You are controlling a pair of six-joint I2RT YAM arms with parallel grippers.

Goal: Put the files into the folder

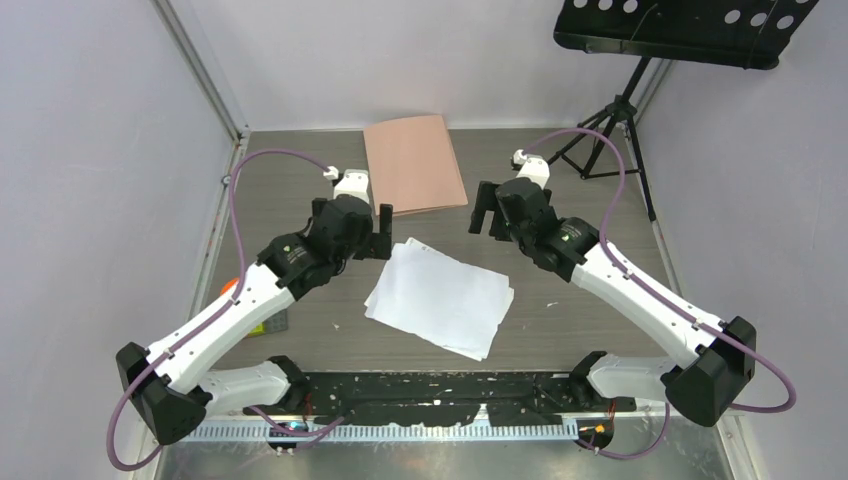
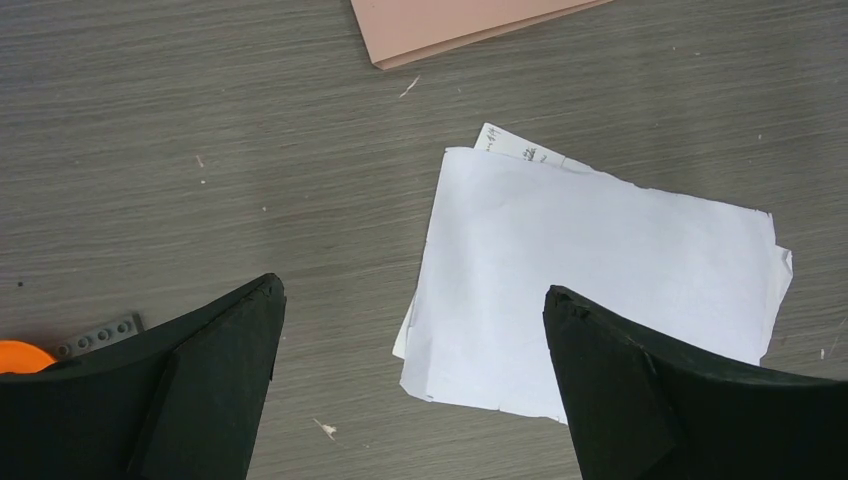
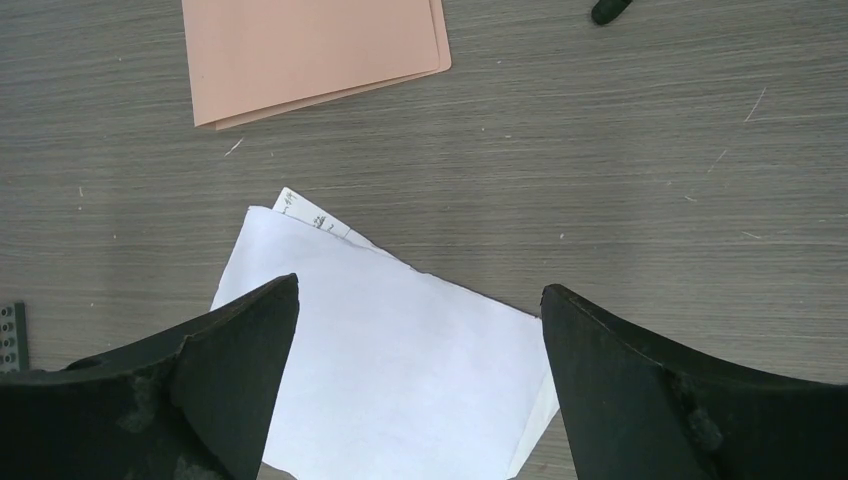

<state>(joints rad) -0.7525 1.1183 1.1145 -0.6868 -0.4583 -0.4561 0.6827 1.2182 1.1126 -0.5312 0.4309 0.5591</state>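
The files (image 1: 442, 297) are a thin, slightly fanned stack of white sheets lying flat in the middle of the table, also seen in the left wrist view (image 2: 600, 270) and the right wrist view (image 3: 390, 360). The folder (image 1: 414, 164) is salmon-pink, closed and flat at the back of the table; it shows in the left wrist view (image 2: 440, 25) and the right wrist view (image 3: 310, 55). My left gripper (image 1: 379, 232) is open and empty, above the table just left of the files' far corner. My right gripper (image 1: 484, 219) is open and empty, above the table right of the folder.
A black music stand (image 1: 610, 125) with tripod legs stands at the back right. A small grey brick (image 2: 100, 335) and an orange object (image 2: 22, 357) lie at the left side near the left arm. Grey walls enclose the table on three sides.
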